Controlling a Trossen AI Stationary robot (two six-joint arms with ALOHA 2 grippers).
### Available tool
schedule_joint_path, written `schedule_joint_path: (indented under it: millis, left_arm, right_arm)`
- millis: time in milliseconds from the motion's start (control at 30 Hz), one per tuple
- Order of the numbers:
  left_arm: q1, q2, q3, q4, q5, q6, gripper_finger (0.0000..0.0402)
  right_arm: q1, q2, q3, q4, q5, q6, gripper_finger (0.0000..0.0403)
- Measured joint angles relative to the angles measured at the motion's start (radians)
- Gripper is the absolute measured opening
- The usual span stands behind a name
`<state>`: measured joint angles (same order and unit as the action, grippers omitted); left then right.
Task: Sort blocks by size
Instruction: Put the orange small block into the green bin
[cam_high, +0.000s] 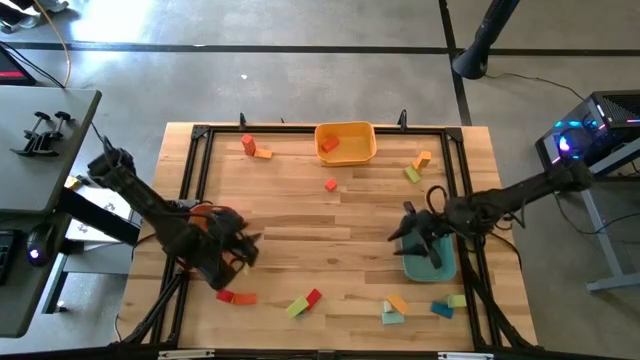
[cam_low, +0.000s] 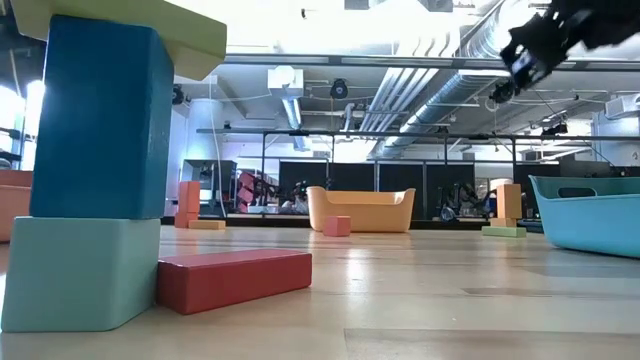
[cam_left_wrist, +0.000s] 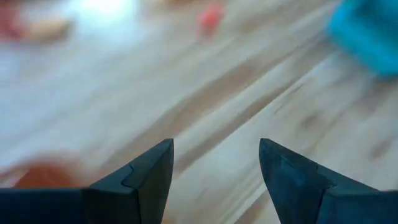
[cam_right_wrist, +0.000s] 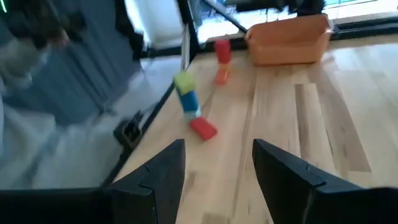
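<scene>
- Left tool (cam_left_wrist: 214, 180) hangs well above bare worktop (cam_high: 330, 235), jaws apart and empty, likely between picks; red blocks (cam_high: 236, 297) lie just beside it.
- Right tool (cam_right_wrist: 217, 180), jaws apart, empty, hovers over the teal tray (cam_high: 432, 264).

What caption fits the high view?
Two arms over a wooden table of scattered blocks, orange tray and teal tray.

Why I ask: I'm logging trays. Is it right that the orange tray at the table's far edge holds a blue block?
Not quite: the block in the orange tray is a red-orange block, not blue. The tray does sit at the table's far edge. The high view shows it.
</scene>
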<state>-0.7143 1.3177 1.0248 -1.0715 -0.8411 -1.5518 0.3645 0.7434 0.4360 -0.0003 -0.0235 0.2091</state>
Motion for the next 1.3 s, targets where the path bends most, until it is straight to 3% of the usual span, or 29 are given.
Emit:
schedule_joint_path:
  millis: [167,367,500,733,833,1000,1167,1300]
  left_arm:
    - [0.002,0.066,0.000,0.402,-0.230,0.421,0.0220]
    - [0.041,0.200,0.000,0.794,-0.286,0.805,0.0220]
    - [0.110,0.307,0.000,0.914,-0.190,0.932,0.0220]
    - [0.272,0.429,-0.064,1.076,0.031,0.968,0.0220]
    - [0.338,0.440,-0.150,1.297,0.107,1.041,0.0220]
    - [0.445,0.432,-0.298,1.625,0.187,1.182,0.0220]
    - [0.527,0.400,-0.369,1.727,0.256,1.316,0.0220]
    - [0.583,0.368,-0.401,1.725,0.309,1.364,0.0220]
  right_arm:
    - [0.154,0.082,0.103,-0.120,0.139,-0.116,0.0184]
    - [0.258,0.185,0.142,-0.144,0.264,-0.132,0.0184]
    - [0.274,0.230,0.143,-0.158,0.364,-0.084,0.0184]
    - [0.204,0.252,0.143,-0.157,0.582,-0.025,0.0184]
    - [0.120,0.252,0.144,-0.149,0.563,-0.023,0.0184]
    - [-0.052,0.289,0.144,-0.145,0.437,-0.007,0.0184]
    - [-0.174,0.408,0.144,-0.040,0.431,-0.067,0.0184]
    - [-0.243,0.555,0.144,0.170,0.431,-0.138,0.0185]
